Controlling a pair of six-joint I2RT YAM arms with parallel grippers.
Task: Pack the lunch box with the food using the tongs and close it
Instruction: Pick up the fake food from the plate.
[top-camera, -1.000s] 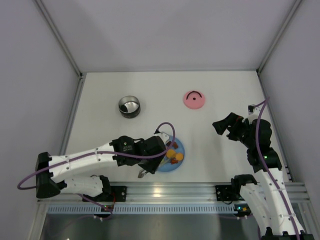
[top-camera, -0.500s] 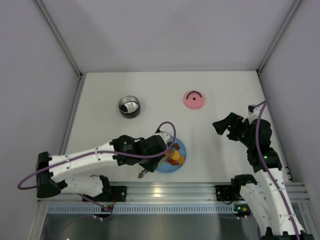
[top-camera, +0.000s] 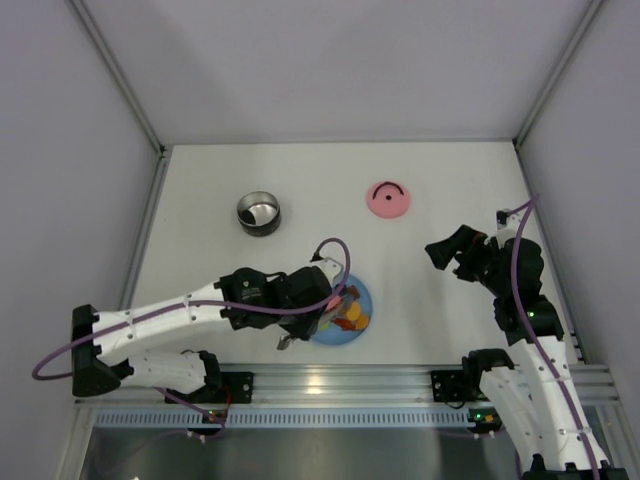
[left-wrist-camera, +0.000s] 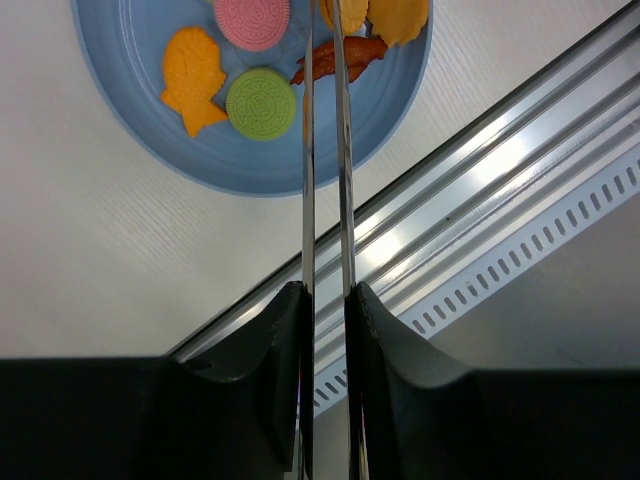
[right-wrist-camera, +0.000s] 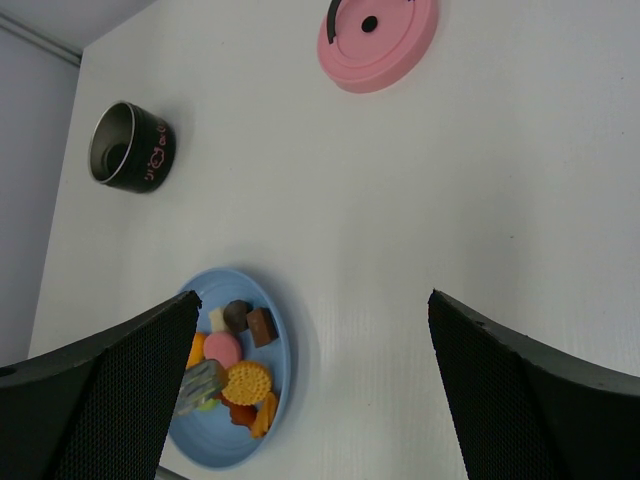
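My left gripper (left-wrist-camera: 326, 300) is shut on the tongs (left-wrist-camera: 308, 150), whose two slim arms run nearly parallel from my fingers out over the blue plate (left-wrist-camera: 250, 165). A flat tong tip (right-wrist-camera: 203, 385) rests among the food, beside a yellow biscuit (right-wrist-camera: 246, 381). The frames do not show whether a piece is pinched. An orange fish (left-wrist-camera: 192, 75), a pink disc (left-wrist-camera: 252, 20) and a green disc (left-wrist-camera: 261, 102) lie on the plate. The lunch box (top-camera: 259, 213) stands open at the back left, its pink lid (top-camera: 388, 199) to its right. My right gripper (top-camera: 450, 255) hangs open and empty.
The aluminium rail (left-wrist-camera: 480, 200) of the table's near edge runs just beside the plate. Grey walls (top-camera: 90, 150) enclose the table on three sides. The left arm's purple cable (top-camera: 335, 262) loops above the plate.
The left jaws have squeezed in, bringing the tongs' arms closer together, and the left gripper has shifted slightly over the plate. The right arm has not moved.
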